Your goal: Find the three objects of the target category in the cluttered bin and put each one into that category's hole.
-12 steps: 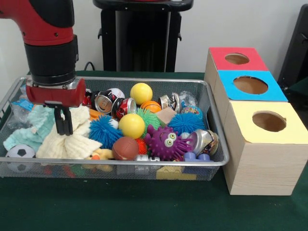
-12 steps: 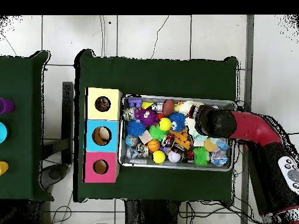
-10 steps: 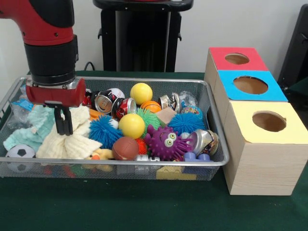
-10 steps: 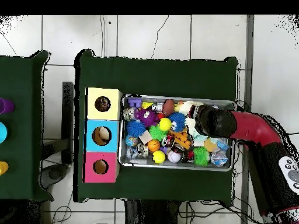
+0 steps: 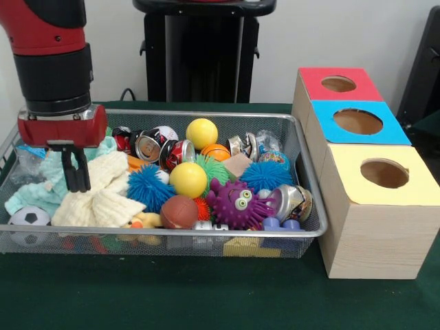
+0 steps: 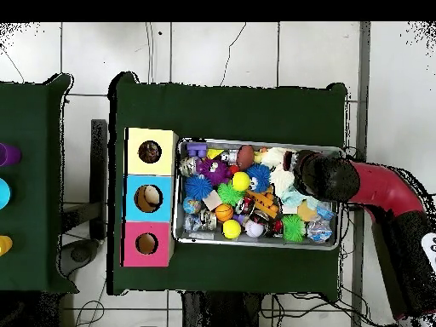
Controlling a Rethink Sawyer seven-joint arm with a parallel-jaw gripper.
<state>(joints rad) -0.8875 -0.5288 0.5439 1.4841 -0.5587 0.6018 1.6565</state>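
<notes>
The wire mesh bin [image 5: 206, 114] lies on the green table, full of toys, and shows in the overhead view [image 6: 255, 244] too. My gripper [image 5: 75, 184] hangs over the bin's left end. Its black fingers are together and empty, with their tips at the edge of a cream cloth [image 5: 103, 203] beside a mint cloth [image 5: 42, 180]. In the overhead view the arm's head [image 6: 325, 175] hides the gripper. To the right of the bin stand a red-topped box [image 5: 338, 84], a blue-topped box [image 5: 357, 122] and a yellow-topped box [image 5: 385, 175], each with a round hole.
The bin holds two yellow balls [image 5: 201, 133] [image 5: 188, 179], blue spiky balls [image 5: 148, 187], a purple spiky monster [image 5: 237, 203], crushed cans [image 5: 148, 146], a brown football [image 5: 179, 211] and a soccer ball [image 5: 29, 220]. The robot's pedestal [image 5: 203, 55] stands behind.
My gripper has shifted towards the bin's left end in the front view, from over the cream cloth to its edge by the mint cloth. The fingers stay together.
</notes>
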